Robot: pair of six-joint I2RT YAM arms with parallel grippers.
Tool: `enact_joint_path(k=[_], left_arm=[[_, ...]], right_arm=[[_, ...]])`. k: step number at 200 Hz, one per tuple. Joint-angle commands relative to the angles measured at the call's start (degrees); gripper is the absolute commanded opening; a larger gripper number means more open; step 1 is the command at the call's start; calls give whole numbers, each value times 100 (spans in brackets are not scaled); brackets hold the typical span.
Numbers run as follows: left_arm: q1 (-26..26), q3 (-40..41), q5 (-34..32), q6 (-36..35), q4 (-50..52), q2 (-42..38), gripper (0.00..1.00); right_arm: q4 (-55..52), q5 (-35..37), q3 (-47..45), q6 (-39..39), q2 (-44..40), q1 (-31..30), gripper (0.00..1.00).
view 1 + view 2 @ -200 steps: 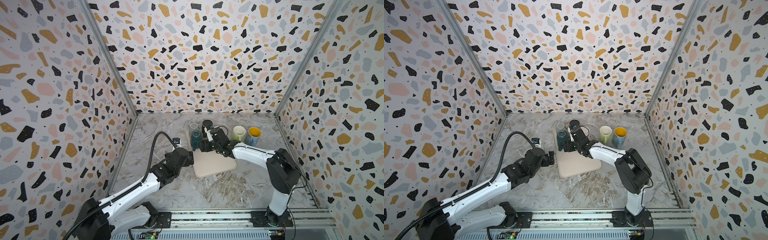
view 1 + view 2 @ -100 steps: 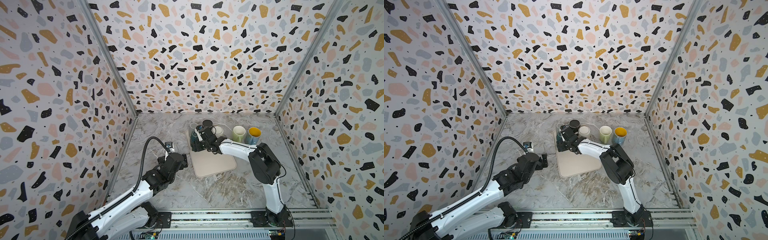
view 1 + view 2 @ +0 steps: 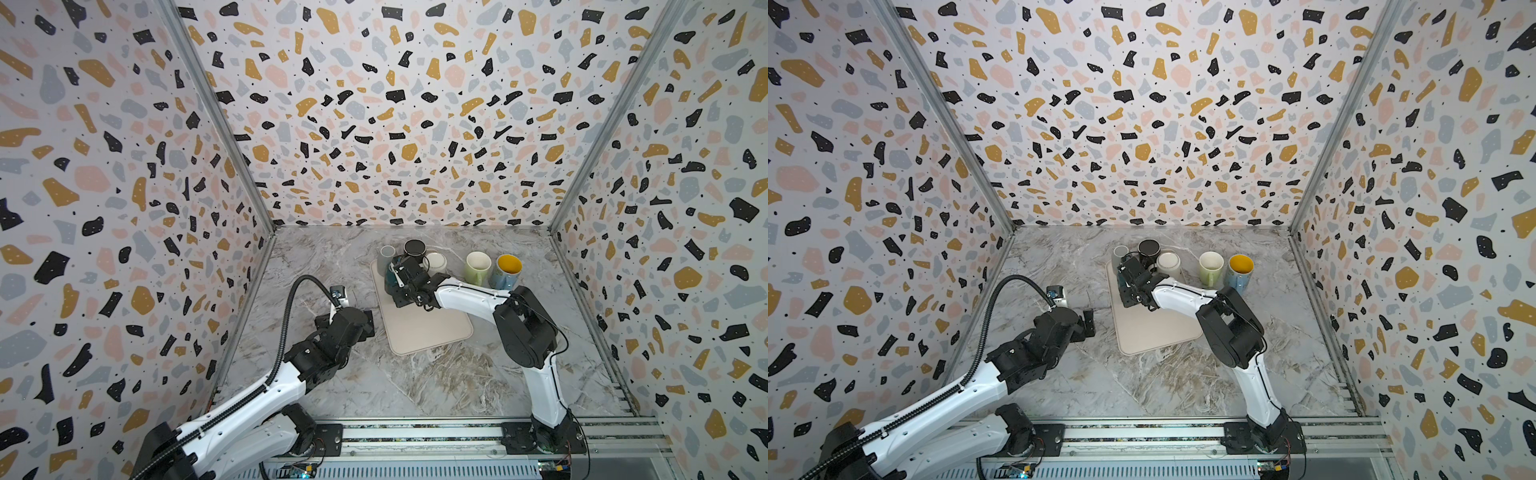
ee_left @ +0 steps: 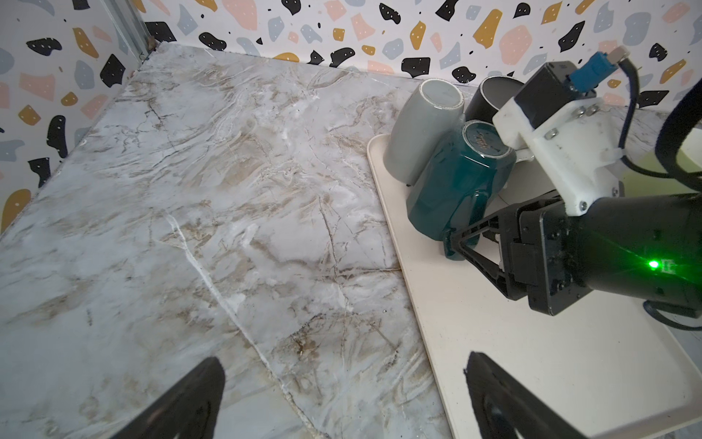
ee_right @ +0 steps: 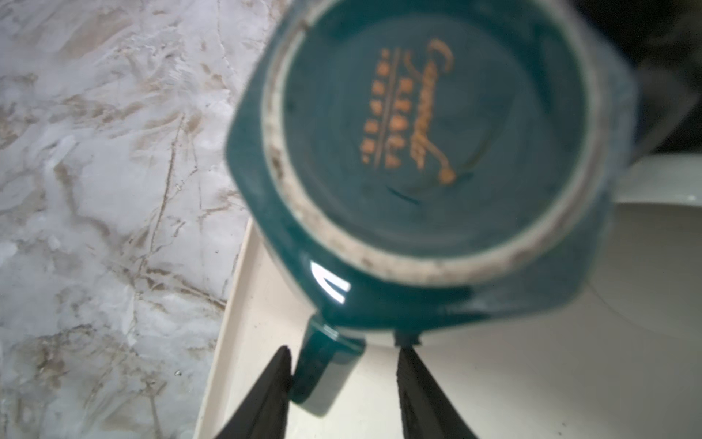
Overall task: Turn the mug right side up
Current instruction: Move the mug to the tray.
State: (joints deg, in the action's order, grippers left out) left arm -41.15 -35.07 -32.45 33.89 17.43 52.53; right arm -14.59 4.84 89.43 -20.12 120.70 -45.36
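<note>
The mug [image 3: 390, 275] [image 3: 1121, 277] is teal and stands upside down, its base up [image 5: 425, 144], on the left rear part of a cream mat [image 3: 432, 328]. Its handle [image 5: 323, 372] points toward my right gripper [image 5: 343, 349] [image 4: 452, 243], whose jaws straddle it. One fingertip touches the handle and the other stands clear of it, so the gripper is open. My left gripper [image 4: 343, 359] hangs wide open and empty over the marble floor, left of the mat.
Close behind the teal mug stand an upside-down grey mug [image 3: 387, 252] [image 4: 418, 129], a black mug [image 3: 415, 248] and a white mug [image 3: 435, 262]. To the right are an upright pale green mug [image 3: 478, 266] and a blue mug with a yellow inside [image 3: 508, 270].
My right gripper has reached left to the teal mug and narrowed its jaws around the handle. My left arm has drawn back from the mat toward the front left.
</note>
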Motion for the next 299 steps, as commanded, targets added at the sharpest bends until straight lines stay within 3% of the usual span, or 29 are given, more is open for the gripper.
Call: enact_joint_path(k=[1, 88, 133, 176, 299], left_arm=[[28, 78, -10, 12, -318, 9, 100], [36, 178, 133, 25, -627, 152, 100], [37, 258, 134, -3, -828, 159, 100], [45, 45, 211, -179, -790, 392, 100], [132, 81, 120, -264, -1118, 537, 100]], right_arm=[[-427, 59, 148, 132, -287, 76, 41], [-593, -237, 382, 216, -179, 340, 35], [-590, -185, 284, 249, -253, 376, 17], [-553, -88, 85, 280, -378, 397, 10], [-338, 17, -1474, -26, -1497, 370, 9]])
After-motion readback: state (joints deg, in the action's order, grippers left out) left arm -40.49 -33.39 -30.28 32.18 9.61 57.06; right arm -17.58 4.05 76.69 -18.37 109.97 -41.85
